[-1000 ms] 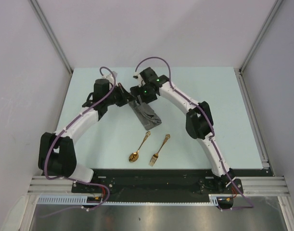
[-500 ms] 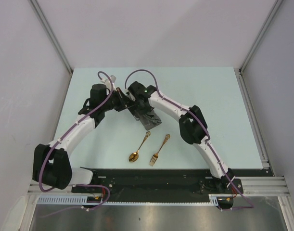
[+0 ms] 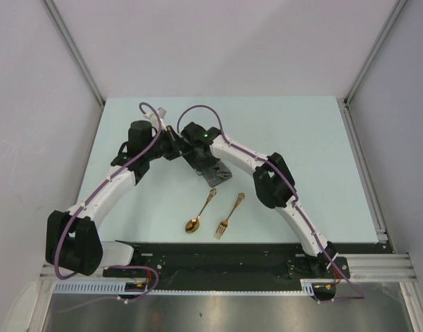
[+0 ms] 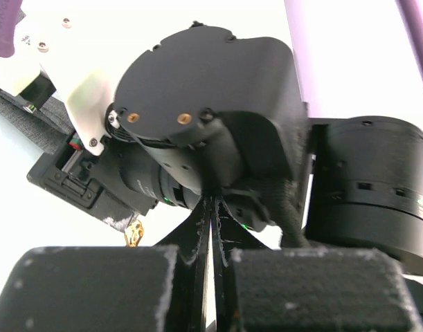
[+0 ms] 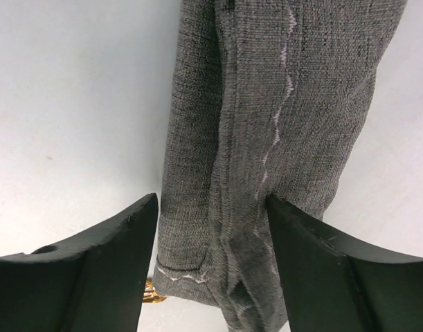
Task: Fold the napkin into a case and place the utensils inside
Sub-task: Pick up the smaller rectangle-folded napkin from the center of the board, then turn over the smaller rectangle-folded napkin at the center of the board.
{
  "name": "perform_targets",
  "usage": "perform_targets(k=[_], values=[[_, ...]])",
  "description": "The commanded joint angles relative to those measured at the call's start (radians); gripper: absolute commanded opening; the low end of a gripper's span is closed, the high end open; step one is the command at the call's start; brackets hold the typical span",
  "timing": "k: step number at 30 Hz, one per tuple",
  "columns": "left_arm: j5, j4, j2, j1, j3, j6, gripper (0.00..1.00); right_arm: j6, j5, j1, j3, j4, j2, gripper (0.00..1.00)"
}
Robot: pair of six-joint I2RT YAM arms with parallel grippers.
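- Right gripper [image 5: 211, 266]: released, jaws spread wide. One finger sits at the napkin's edge and the other over the napkin itself, and you can't say either one is gripping it.
- Left gripper [image 4: 211, 235]: clenched, with only a thin slit between the pads [image 4: 93, 290]. Something dark sits near its tips, but you cannot tell if a cloth edge is pinched there.
- The napkin is already a narrow folded strip on the table [image 3: 301, 138], mid-table, mostly covered by the right wrist in the top view.
- Key relation: the strip's long axis runs diagonally from far-left to near-right. In the right wrist view it runs straight out ahead of the fingers, so the jaws open across its width, not its length.
- The right arm is directly over the strip. The left gripper is at its far-left end, just beside the right wrist.
- Judgement: if you close the right jaws here they'd bunch the strip sideways. Lifting or opening the top layer looks like the likelier next step.
- The spoon [image 3: 197, 213] and fork [image 3: 229, 213] lie side by side, nearer the bases than the strip and apart from it. Both are untouched, with handles pointing far-right, roughly crosswise to the strip.
- Neither utensil is in the case yet.
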Motion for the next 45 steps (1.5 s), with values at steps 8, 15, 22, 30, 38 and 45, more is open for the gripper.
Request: perform_targets(k=[8, 15, 22, 30, 38, 45], values=[[0.027, 0.003, -0.045, 0.006, 0.01, 0.021, 0.01, 0.018, 0.031, 0.015, 0.003, 0.018, 0.039, 0.6], [0.024, 0.01, -0.027, 0.01, 0.006, 0.016, 0.01, 0.043, 0.056, 0.011, -0.016, 0.064, 0.004, 0.31], [0.0, 0.05, 0.037, 0.01, -0.004, -0.003, 0.01, 0.095, -0.188, -0.067, -0.141, 0.173, -0.12, 0.0], [-0.013, 0.191, 0.143, 0.0, -0.031, -0.115, 0.0, 0.268, -0.756, -0.284, -0.506, 0.517, -0.304, 0.0], [-0.065, 0.219, 0.234, -0.06, 0.015, -0.135, 0.0, 0.662, -1.147, -0.488, -0.874, 1.119, -0.324, 0.0], [-0.074, 0.23, 0.359, -0.115, 0.1, -0.148, 0.0, 0.825, -1.245, -0.598, -1.013, 1.365, -0.274, 0.02]])
